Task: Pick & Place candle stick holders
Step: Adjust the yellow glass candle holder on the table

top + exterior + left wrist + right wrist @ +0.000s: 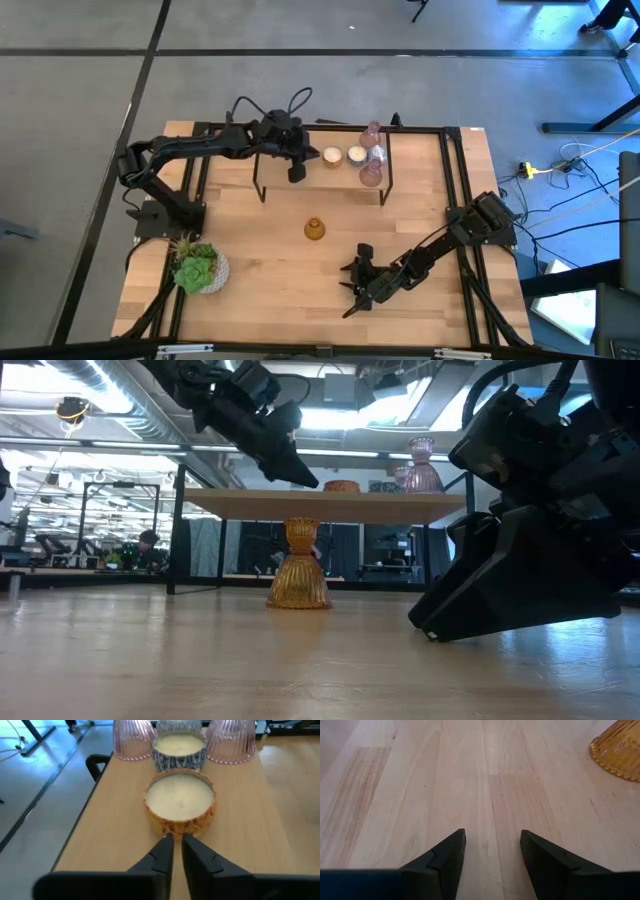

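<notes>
High view: the right tool (352,283) is waiting low over the front of the worktop (270,290), fingers half apart and holding nothing. The amber holder (315,230) is standing alone mid-worktop, seemingly next to go. On the shelf (345,175) behind, the left tool (297,172) is pinched nearly shut on nothing, just beside the row of placed holders (357,157).

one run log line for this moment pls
left gripper: shut, empty, over raised wooden shelf | right gripper: open, low over table | amber ribbed glass holder: on table, untouched
</notes>
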